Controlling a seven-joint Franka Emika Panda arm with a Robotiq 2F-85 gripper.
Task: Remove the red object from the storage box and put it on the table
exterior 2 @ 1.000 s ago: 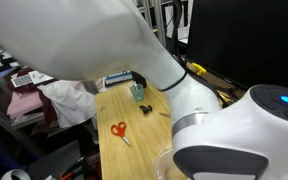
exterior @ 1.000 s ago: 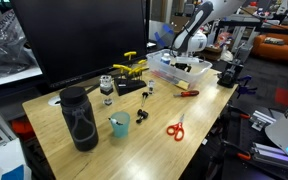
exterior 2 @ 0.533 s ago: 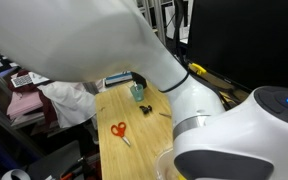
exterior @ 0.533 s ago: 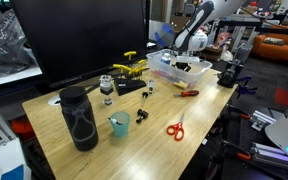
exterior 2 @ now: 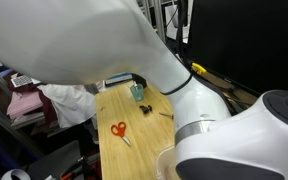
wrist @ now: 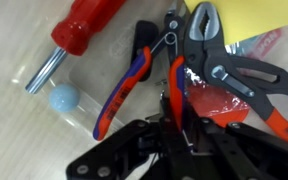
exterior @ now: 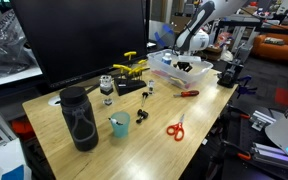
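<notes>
The light wood surface (exterior: 144, 138) is seen in an exterior view, with the storage box (exterior: 164, 70) set near its far end. The claw (exterior: 192, 62) is positioned inside the box. In the wrist view, the red object (wrist: 177, 88) is found lying in the box among other tools, right at the claw's tips. It is clamped.

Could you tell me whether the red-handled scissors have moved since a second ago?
No. The red-handled scissors lie where they did, the same gap from the teal cup on the table.
</notes>
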